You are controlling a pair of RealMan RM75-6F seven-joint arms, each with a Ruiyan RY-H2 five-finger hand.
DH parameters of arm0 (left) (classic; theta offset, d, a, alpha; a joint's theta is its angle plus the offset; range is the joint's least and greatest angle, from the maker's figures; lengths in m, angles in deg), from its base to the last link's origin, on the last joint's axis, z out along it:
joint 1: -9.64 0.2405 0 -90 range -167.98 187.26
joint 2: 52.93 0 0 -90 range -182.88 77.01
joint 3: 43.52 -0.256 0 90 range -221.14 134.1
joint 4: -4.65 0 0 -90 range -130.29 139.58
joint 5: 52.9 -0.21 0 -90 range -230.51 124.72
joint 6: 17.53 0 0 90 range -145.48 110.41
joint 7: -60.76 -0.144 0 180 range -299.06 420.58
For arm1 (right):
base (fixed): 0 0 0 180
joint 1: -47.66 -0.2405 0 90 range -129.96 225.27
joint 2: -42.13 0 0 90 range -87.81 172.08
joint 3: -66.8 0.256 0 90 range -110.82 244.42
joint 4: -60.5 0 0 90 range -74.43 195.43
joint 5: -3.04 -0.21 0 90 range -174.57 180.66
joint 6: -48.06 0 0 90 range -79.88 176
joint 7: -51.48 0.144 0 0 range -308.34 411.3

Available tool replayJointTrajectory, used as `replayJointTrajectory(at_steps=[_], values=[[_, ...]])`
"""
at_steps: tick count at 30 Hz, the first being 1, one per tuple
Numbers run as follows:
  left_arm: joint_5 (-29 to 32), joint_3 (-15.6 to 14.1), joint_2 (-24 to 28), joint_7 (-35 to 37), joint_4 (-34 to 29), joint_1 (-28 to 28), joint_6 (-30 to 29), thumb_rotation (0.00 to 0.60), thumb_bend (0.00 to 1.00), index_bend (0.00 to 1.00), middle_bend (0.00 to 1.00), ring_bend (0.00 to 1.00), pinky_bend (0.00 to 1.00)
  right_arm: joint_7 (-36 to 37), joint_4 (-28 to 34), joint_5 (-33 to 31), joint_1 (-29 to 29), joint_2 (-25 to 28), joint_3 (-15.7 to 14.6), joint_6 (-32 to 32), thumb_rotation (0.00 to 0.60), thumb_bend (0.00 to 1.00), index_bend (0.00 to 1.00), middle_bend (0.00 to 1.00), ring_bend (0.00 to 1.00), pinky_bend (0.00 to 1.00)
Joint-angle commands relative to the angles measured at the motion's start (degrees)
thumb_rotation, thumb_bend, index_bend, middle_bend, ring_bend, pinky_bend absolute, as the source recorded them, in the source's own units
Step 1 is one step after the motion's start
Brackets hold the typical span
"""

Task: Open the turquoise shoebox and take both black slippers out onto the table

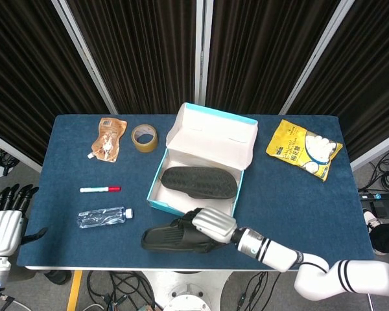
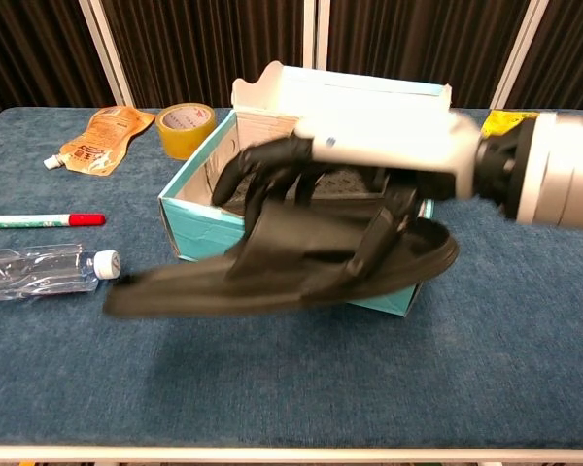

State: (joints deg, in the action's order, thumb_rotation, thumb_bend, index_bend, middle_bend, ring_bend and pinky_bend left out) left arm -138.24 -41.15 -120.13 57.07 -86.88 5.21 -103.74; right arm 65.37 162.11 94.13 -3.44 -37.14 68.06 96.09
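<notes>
The turquoise shoebox (image 1: 158, 206) (image 2: 192, 225) stands open at the table's middle, its lid up at the back. One black slipper (image 1: 199, 182) lies sole-up inside it. My right hand (image 1: 213, 224) (image 2: 340, 160) grips the other black slipper (image 1: 172, 240) (image 2: 282, 267) by its strap and holds it in front of the box, above the table near the front edge; the chest view shows it blurred. My left hand (image 1: 3, 223) hangs off the table's left side, fingers apart, holding nothing.
A plastic bottle (image 1: 104, 217) and a red-capped marker (image 1: 100, 189) lie left of the box. A tape roll (image 1: 144, 138) and an orange pouch (image 1: 109, 137) sit at the back left. A yellow snack bag (image 1: 304, 148) lies at the back right.
</notes>
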Motion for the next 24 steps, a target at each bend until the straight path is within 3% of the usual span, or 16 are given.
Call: replayJointTrajectory(at_steps=[1,7,14,16,18,20,24], values=[[0.09,0.11,0.05,-0.11,-0.13,-0.11,0.15,0.6,0.07,0.12,0.09,0.0,0.04,-1.55,-1.23,0.27,-0.19,-2.66,-0.47,-0.59,0.6,0.46,0.21,0.32,0.3,0.6],[0.29,0.1,-0.06,-0.05,0.0,-0.18,0.46,0.6,0.07,0.12,0.09,0.0,0.04,-1.74,-0.44,-0.03,0.03,-4.15,-0.1,0.04,0.6,0.45,0.19,0.31,0.29,0.58],[0.18,0.21,-0.29,-0.2,0.1,-0.64,1.0,0.6,0.07,0.12,0.09,0.0,0.04,-8.62,-5.71,-3.16,0.51,-8.62,-0.74,-1.79,0.6,0.44,0.15,0.28,0.25,0.49],[0.34,0.27,-0.28,-0.2,0.14,-0.69,1.13,0.6,0.07,0.12,0.09,0.0,0.04,-10.26,-6.65,-3.59,0.4,-9.1,-1.21,-2.72,0.6,0.35,0.07,0.22,0.17,0.37],[0.52,0.37,-0.35,-0.22,0.28,-0.65,1.03,0.6,0.07,0.12,0.09,0.0,0.04,-12.3,-7.15,-3.95,0.44,-9.09,-1.46,-3.1,0.6,0.11,0.0,0.07,0.03,0.14],[0.5,0.34,-0.39,-0.13,0.37,-0.6,0.96,0.6,0.07,0.12,0.09,0.0,0.04,-13.66,-6.83,-4.29,0.79,-8.69,-1.42,-2.69,0.6,0.0,0.0,0.01,0.0,0.02],[0.32,0.22,-0.42,-0.02,0.47,-0.5,0.81,0.6,0.07,0.12,0.09,0.0,0.04,-16.76,-5.57,-5.09,1.06,-6.2,-1.29,-2.61,0.6,0.0,0.0,0.0,0.0,0.0]])
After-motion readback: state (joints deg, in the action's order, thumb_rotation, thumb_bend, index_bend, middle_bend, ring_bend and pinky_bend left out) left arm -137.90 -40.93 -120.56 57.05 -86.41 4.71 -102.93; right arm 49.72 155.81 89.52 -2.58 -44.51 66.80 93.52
